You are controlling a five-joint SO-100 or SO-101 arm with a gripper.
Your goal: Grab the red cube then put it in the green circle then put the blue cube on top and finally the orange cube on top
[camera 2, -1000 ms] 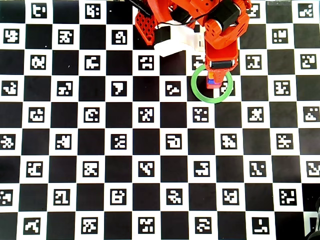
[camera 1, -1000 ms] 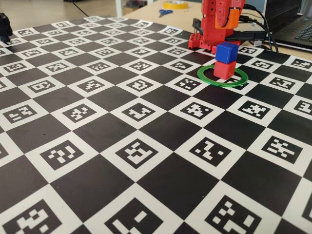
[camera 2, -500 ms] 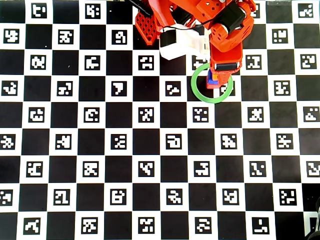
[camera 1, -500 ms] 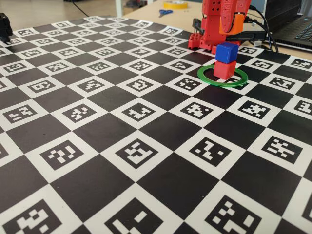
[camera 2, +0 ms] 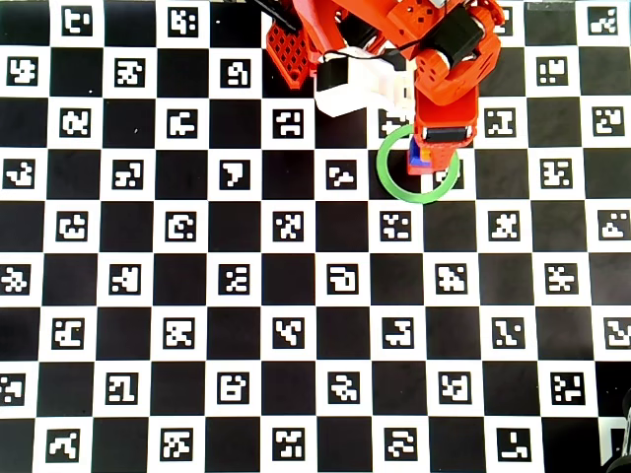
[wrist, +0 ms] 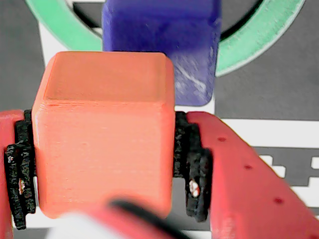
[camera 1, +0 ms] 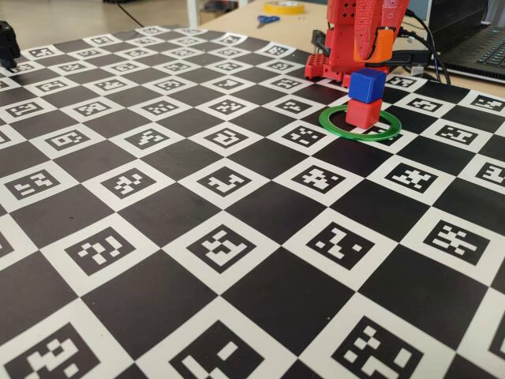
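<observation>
Clamped between the red two-finger gripper's [wrist: 99, 164] black pads, the small bright orange plastic cube [wrist: 102, 134] hangs above the matte deep-blue cube [camera 1: 367, 84], stacked on the matte red cube [camera 1: 363, 113] inside the thin green ring [camera 1: 339, 126], ready for topping off.

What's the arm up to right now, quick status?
Gripper shut on orange cube, held above and behind the stack. Blue cube sits on red cube inside green circle. Nothing blocking the stack.
</observation>
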